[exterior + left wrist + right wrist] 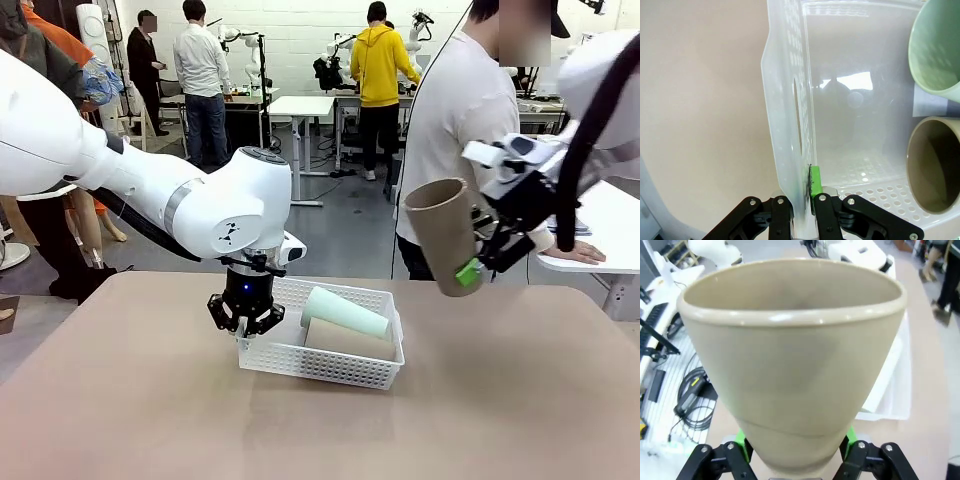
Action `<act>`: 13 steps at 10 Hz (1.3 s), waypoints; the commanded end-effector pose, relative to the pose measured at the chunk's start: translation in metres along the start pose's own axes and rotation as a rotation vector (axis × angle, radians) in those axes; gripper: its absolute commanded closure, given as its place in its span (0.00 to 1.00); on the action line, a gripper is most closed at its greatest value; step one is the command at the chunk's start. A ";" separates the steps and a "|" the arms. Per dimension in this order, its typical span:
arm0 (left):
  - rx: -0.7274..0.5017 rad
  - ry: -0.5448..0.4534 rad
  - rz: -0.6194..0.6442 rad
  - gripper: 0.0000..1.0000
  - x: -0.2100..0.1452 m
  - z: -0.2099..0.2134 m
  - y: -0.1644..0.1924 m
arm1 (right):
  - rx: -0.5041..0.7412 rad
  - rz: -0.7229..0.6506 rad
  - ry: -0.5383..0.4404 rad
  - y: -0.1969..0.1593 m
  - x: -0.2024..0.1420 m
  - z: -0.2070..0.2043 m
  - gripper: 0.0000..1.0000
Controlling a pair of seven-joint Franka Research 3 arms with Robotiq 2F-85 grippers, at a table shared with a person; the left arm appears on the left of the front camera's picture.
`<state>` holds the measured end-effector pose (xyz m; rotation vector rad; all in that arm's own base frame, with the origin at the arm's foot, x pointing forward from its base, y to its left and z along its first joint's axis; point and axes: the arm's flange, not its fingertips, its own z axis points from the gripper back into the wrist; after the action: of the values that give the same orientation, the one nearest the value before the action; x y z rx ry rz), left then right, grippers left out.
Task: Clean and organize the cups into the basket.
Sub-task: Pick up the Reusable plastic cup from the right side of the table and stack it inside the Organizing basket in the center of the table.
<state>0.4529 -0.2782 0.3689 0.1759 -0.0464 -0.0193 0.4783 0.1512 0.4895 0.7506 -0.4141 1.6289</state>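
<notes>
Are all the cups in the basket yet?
Nearly. Done: a green cup and a brown cup lie in the basket. In hand: the right claw holds another brown cup in the air; the left claw grips the basket's edge. Left: putting that cup in.

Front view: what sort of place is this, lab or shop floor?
Most likely a robotics lab or test room: a white arm works at a tan table, people stand at white work tables behind, and cables trail across the floor.
</notes>
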 end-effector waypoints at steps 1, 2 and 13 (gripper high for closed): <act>-0.001 -0.004 0.000 1.00 0.000 0.002 0.000 | 0.064 -0.076 0.144 -0.025 0.017 -0.018 0.21; -0.001 -0.004 0.000 1.00 0.000 0.002 0.000 | 0.073 -0.095 0.200 -0.031 0.027 -0.030 0.21; -0.001 -0.004 0.000 1.00 0.000 0.002 0.000 | 0.165 -0.171 0.479 -0.097 0.064 -0.141 0.21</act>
<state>0.4529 -0.2782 0.3689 0.1759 -0.0464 -0.0193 0.5234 0.2996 0.4101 0.5127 0.0926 1.6353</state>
